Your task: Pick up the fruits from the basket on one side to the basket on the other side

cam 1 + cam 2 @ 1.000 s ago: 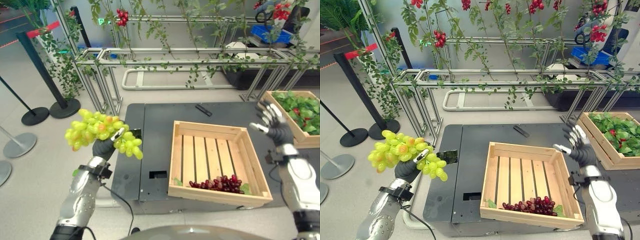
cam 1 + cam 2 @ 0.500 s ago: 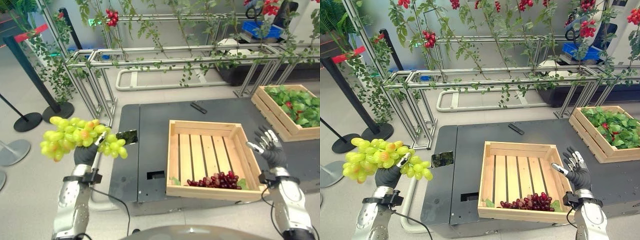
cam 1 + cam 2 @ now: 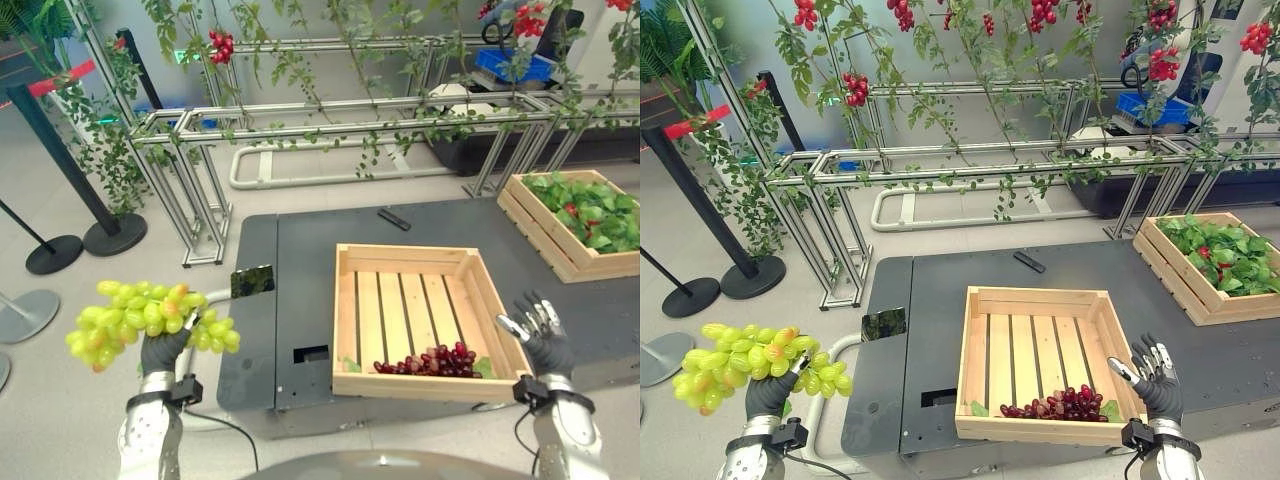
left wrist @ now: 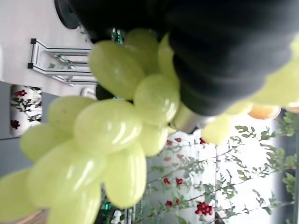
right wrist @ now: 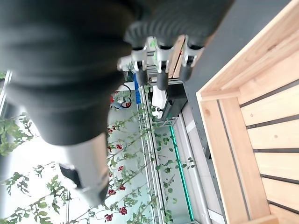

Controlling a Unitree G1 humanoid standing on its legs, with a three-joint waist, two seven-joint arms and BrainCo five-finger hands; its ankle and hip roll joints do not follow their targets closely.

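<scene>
Off the desk's (image 3: 300, 300) left edge, over the floor, the left hand (image 3: 160, 350) held the green grapes (image 3: 140, 322), its fingers curled round the bunch from beneath. Compared with a second before, hand and bunch sat lower and further left, the bunch's right end still at the desk's edge. The whole view had also shifted, so part of that change was the camera's.

At the desk's middle stood the crate (image 3: 425, 320), with red grapes (image 3: 425, 362) lying against its near wall, as before. The right hand (image 3: 540, 330) was raised just beside the crate's near right corner, its fingers spread and holding nothing. A second earlier it had been up by the far box (image 3: 580, 220) of greens and red fruit; now it was lower and nearer. A small dark bar (image 3: 394, 219) lay on the desk beyond the crate, unmoved.
</scene>
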